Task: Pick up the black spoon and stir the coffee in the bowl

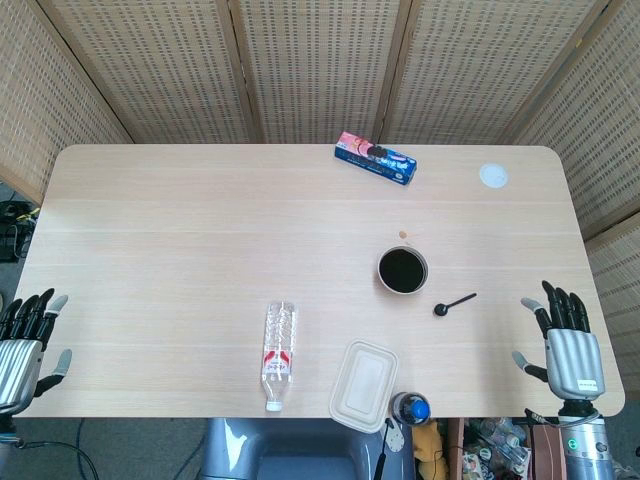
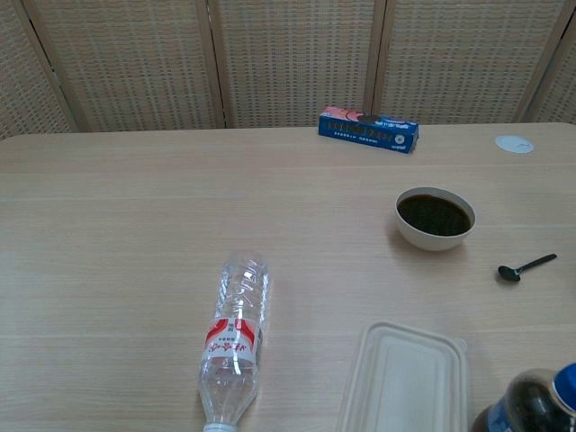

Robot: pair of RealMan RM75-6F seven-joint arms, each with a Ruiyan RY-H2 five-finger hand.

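Your black spoon (image 1: 455,303) lies flat on the table (image 1: 180,230) just right of the bowl (image 1: 402,270) of coffee (image 1: 402,270), apart from it. Your right hand (image 1: 570,345) rests further right of the bowl, fingers spread and holding nothing; your left hand (image 1: 22,335) sits far left of the bowl, likewise spread and empty.

Left robot hand (image 1: 25,345), right robot hand (image 1: 568,345): silver palms, black fingers, grey tips.

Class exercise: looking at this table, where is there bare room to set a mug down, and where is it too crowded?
Free: the whole left half, from the water bottle out to the left robot hand; also the middle strip between biscuit box and bowl. Crowded: the near right, where bowl, black spoon, takeaway container and right robot hand cluster.
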